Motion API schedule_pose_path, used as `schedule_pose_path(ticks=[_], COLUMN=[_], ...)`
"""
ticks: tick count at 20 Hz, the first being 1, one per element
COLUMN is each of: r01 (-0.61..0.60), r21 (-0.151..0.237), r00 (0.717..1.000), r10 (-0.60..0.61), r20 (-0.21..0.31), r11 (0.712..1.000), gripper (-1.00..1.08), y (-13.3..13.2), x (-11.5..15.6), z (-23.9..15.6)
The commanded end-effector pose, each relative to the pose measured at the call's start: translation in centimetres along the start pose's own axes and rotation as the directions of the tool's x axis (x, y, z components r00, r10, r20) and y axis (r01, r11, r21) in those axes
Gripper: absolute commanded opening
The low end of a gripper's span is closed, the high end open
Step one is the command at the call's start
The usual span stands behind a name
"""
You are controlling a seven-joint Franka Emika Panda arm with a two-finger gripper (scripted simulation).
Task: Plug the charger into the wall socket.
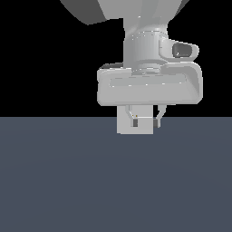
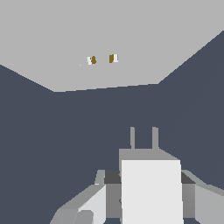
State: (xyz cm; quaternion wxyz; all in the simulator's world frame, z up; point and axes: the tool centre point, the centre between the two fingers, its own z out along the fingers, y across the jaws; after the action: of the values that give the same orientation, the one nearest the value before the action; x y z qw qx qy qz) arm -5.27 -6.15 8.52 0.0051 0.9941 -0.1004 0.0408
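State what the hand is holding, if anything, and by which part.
The hand grips the charger by its two side faces; its prongs point toward the wall socket.

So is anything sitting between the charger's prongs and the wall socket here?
Nothing visible. In the wrist view the charger, held in the gripper, points its two prongs at the wall socket, with only bare dark floor between them.

Flat slate-blue floor (image 1: 68, 181) under a plain black backdrop (image 1: 41, 68)
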Motion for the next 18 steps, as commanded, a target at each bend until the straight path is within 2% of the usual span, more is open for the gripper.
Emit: schedule_pose_path(ticks=[1,6,18], r01=[0.049,0.091,0.087], r21=[0.004,0.009,0.009], r00=[0.999,0.996,0.996], r10=[-0.049,-0.091,-0.087], r20=[0.001,0.001,0.002], r11=[0.999,0.996,0.996], gripper=[-1.00,-1.00,-1.00], y=[-1.01,-1.95,-1.91], x=[0.29,0.49,0.73], z=[-0.83,-1.55,-1.43])
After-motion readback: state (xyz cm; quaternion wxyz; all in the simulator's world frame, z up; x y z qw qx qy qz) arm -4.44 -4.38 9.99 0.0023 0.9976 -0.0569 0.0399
